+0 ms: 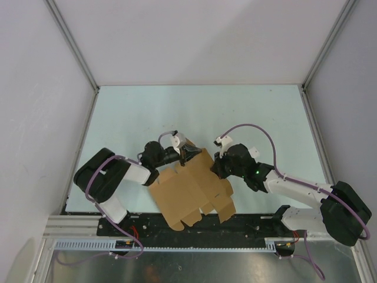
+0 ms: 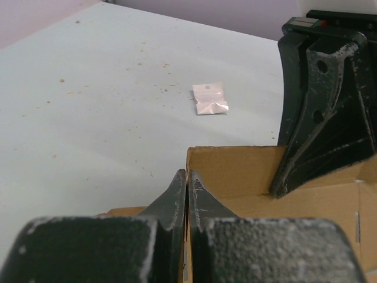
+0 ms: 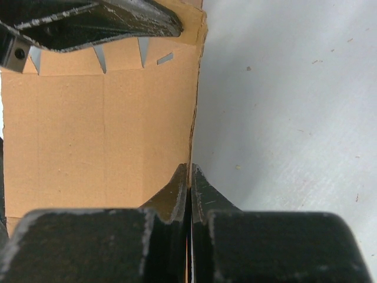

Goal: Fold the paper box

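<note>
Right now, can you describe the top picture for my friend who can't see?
Two robot grippers pinch an unfolded brown paper box on a pale table. The left gripper holds its far edge, the right gripper its right edge.

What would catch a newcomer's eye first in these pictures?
The tan paper box, an unfolded die-cut sheet with tabs, sits at the table's near edge between the two arms. The left tool pinches its far corner and the right tool its right edge, both shut on the cardboard. In the left wrist view, a small white packet lies alone farther out on the pale surface.
</note>
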